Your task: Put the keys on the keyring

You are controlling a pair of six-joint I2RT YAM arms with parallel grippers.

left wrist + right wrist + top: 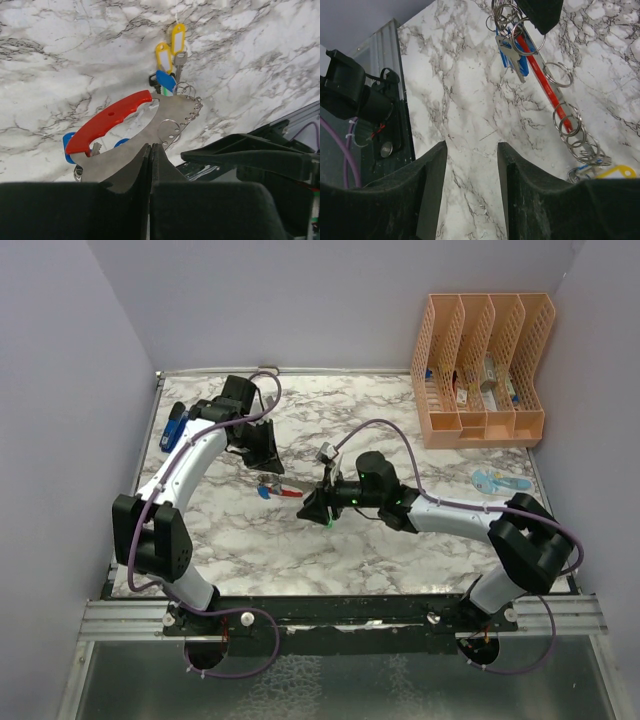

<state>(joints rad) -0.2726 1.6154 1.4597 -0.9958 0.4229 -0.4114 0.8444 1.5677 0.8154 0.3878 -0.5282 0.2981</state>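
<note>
The keyring (112, 117) has a red side and a silver-grey side (167, 115) with several small split rings. My left gripper (151, 146) is shut on the silver side and holds it well above the marble table. Yellow-headed keys (163, 56) and a blue-headed key (164, 80) hang at its far end, and another blue key (68, 144) sits at its near end. In the top view the left gripper (268, 458) holds the keyring (283, 490) mid-table. My right gripper (316, 508) is open and empty just right of it. In the right wrist view the right gripper (471, 150) faces bare marble, with the keyring (542, 80) up to its right.
An orange file organizer (480, 370) stands at the back right. A blue stapler (175, 426) lies at the far left edge. A light blue object (498, 480) lies at the right. A metal rail (340, 618) runs along the near edge.
</note>
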